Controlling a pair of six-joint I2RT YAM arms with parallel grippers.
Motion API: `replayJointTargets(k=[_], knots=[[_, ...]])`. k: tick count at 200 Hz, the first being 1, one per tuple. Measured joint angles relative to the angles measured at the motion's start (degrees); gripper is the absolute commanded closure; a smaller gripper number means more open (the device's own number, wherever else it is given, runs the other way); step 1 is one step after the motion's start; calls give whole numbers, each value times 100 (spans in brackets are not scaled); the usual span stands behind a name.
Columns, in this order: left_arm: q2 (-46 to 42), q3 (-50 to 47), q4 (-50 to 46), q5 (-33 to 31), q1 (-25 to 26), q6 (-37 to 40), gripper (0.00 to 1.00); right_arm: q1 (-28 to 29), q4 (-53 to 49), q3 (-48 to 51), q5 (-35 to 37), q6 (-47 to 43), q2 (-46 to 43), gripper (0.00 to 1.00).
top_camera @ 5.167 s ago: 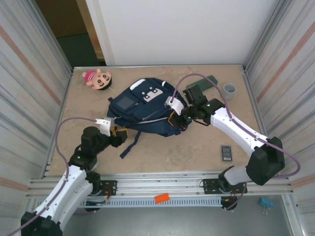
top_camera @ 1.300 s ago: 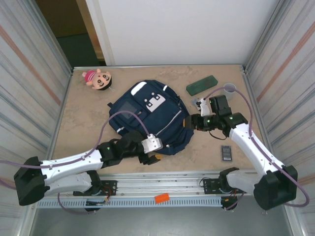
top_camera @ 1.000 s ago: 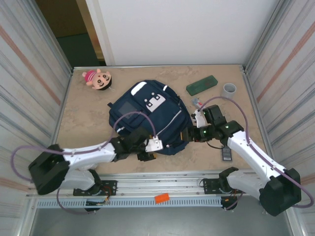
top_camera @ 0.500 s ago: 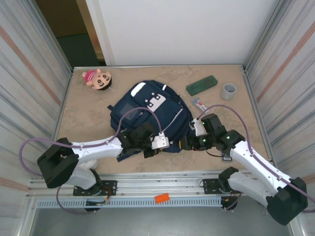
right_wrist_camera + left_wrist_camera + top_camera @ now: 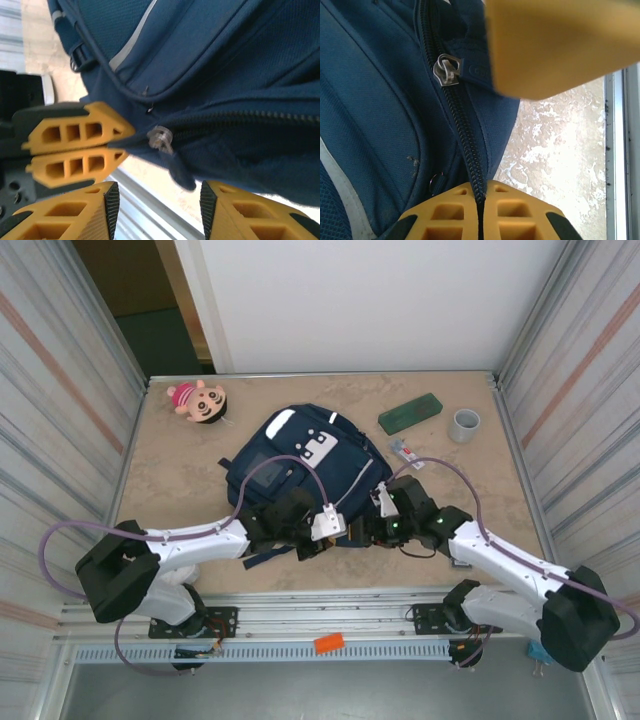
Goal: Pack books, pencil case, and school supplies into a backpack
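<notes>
The backpack [image 5: 300, 465] is big and dark blue with white patches. It lies flat in the middle of the table [image 5: 170, 480]. My left end effector [image 5: 480, 215] was open a second ago. Now it is closed tight on the backpack's near edge, right at the zip [image 5: 470, 150]. My right end effector [image 5: 160, 192] has come in beside it, jaws apart, holding nothing. The zip looks shut here, so I can't see inside. The green pencil case [image 5: 410, 412] lies far back on the right.
</notes>
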State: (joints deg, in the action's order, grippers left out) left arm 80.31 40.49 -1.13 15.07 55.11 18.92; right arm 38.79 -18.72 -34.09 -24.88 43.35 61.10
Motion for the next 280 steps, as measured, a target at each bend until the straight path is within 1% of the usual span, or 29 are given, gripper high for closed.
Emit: replayJointTargets(k=[10,19,48,66,84,116,136,159,190,200,210,218,247,280], knots=[[-4,0,31,31,0,-24,97,0,98,0,76,-2,129,53],[-9,-2,48,42,0,-37,97,9,153,-15,122,-4,247,56],[-37,-13,52,37,-4,-39,97,103,116,-149,433,-44,531,82],[-85,-13,48,-9,-4,-37,100,138,-76,-289,640,-85,540,91],[-116,-13,35,-116,-4,-35,100,173,-404,-509,876,-181,525,100],[-216,-9,37,-267,-7,-33,100,168,-1047,-852,1224,-302,511,100],[-306,-9,7,-286,-48,-33,100,37,-1296,-999,1357,-398,490,100],[-378,-9,-31,-293,-81,-31,100,-188,-1419,-1034,1305,-564,485,100],[-404,-9,-74,-284,-81,-28,100,-251,-1403,-1034,1123,-772,481,100],[-415,-9,-81,-280,-83,-24,100,-251,-1390,-1034,1115,-804,483,95],[-424,-11,-76,-258,-94,-15,100,-258,-1373,-1034,1102,-822,490,86],[-426,-11,-76,-238,-107,-13,100,-273,-1344,-1034,1069,-833,520,81],[-426,-11,-127,-146,-118,-13,100,-321,-1191,-1034,1001,-940,739,70],[-442,-13,-197,-114,-118,-13,100,-326,-1027,-1034,979,-957,979,68]])
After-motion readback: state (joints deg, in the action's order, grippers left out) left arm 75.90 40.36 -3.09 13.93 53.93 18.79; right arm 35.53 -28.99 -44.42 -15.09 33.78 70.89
